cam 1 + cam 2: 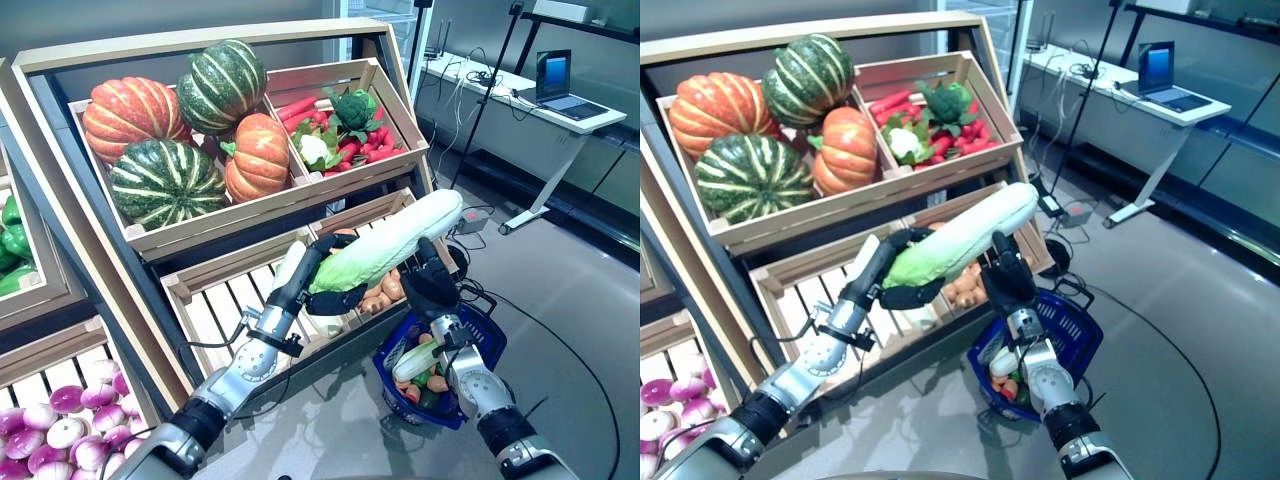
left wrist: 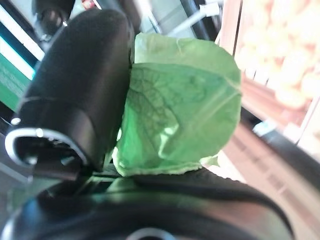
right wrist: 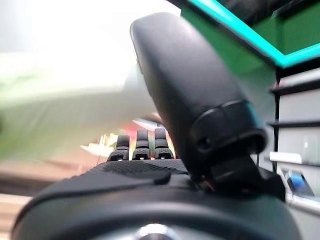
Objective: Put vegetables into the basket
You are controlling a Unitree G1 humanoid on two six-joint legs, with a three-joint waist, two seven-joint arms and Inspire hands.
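My left hand (image 1: pixel 322 278) is shut on a long cabbage (image 1: pixel 392 238), green at the leafy end and white at the other, and holds it slanted in front of the stand's lower crate. Its green leaf (image 2: pixel 185 100) sits against the thumb (image 2: pixel 80 85) in the left wrist view. My right hand (image 1: pixel 432 285) is open, fingers straight, just under the cabbage's white half and above the blue basket (image 1: pixel 492 340) on the floor. I cannot tell if it touches the cabbage. The basket holds a pale long vegetable (image 1: pixel 413 360) with orange and green ones.
The wooden stand (image 1: pixel 200 215) with slanted crates fills the left and middle. A white desk (image 1: pixel 520 95) with a laptop stands at the back right, with a thin pole (image 1: pixel 490 90) and cables on the grey floor before it.
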